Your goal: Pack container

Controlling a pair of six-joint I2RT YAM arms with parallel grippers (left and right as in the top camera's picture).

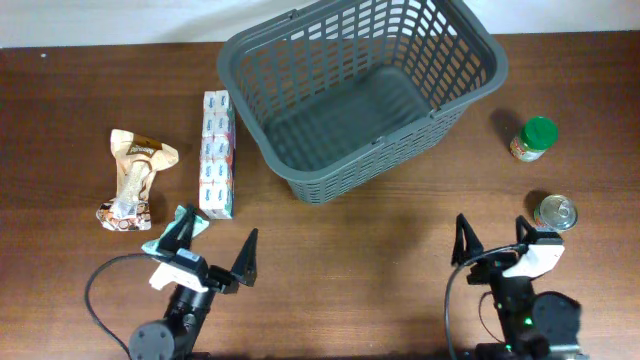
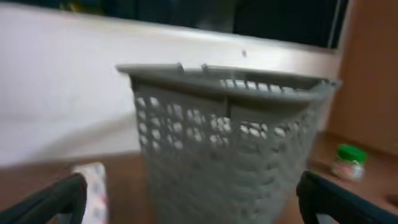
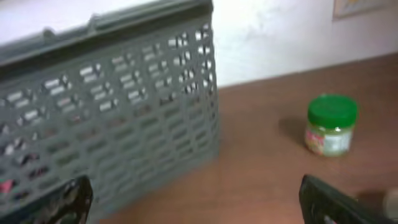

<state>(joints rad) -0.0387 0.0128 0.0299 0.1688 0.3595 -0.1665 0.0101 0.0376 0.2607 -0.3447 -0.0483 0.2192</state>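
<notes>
The dark grey lattice basket [image 1: 362,90] stands empty at the back middle of the table; it also shows in the left wrist view [image 2: 227,143] and the right wrist view [image 3: 112,106]. My left gripper [image 1: 213,244] is open and empty near the front left. My right gripper [image 1: 493,236] is open and empty near the front right. A long white box of cartons [image 1: 216,153] lies left of the basket. A brown snack bag [image 1: 133,178] lies further left. A green-lidded jar [image 1: 534,139] and a metal tin can [image 1: 555,212] stand at the right.
A small teal and white packet [image 1: 178,224] lies beside my left gripper's left finger. The jar also shows in the left wrist view [image 2: 348,162] and the right wrist view [image 3: 331,124]. A white wall runs behind the table.
</notes>
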